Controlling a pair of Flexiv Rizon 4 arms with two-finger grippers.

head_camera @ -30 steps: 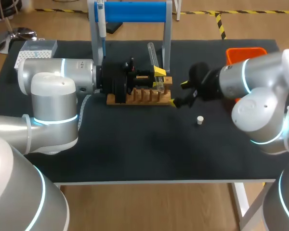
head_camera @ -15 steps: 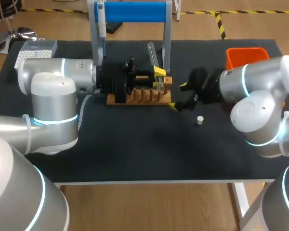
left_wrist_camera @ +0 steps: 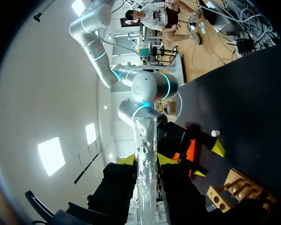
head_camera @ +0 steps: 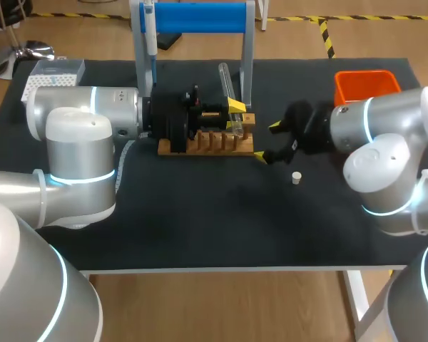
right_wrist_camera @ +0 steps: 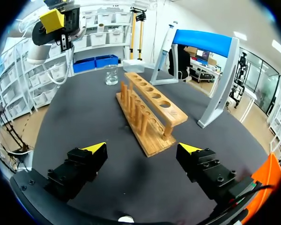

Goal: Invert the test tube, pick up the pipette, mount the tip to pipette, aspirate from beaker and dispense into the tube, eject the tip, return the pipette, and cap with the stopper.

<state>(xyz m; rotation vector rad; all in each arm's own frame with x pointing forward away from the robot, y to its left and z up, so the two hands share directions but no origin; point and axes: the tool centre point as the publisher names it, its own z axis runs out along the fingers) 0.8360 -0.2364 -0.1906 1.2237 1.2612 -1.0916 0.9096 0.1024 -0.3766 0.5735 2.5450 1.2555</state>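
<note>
My left tool (head_camera: 232, 114) is clenched on the clear glass test tube (head_camera: 228, 89). In the left wrist view, the tube (left_wrist_camera: 145, 154) runs straight out between the tool's two fingers. The tube is tilted over the end of the slotted wooden rack (head_camera: 207, 142) that is nearer my right arm. I cannot tell whether its lower end touches the rack.

My right tool (head_camera: 268, 140) is released, with its jaws wide apart and nothing between them. It hangs just beside that same end of the rack (right_wrist_camera: 150, 112).

The small white stopper (head_camera: 296, 177) lies on the dark counter (head_camera: 200, 221), near the right tool. The white-and-blue pipette (head_camera: 149, 32) hangs on the blue-topped stand (head_camera: 200, 18) behind the rack. The clear glass beaker (right_wrist_camera: 111, 74) stands beyond the rack's far end. The orange bin (head_camera: 364, 84) sits at the counter's far right corner.
</note>
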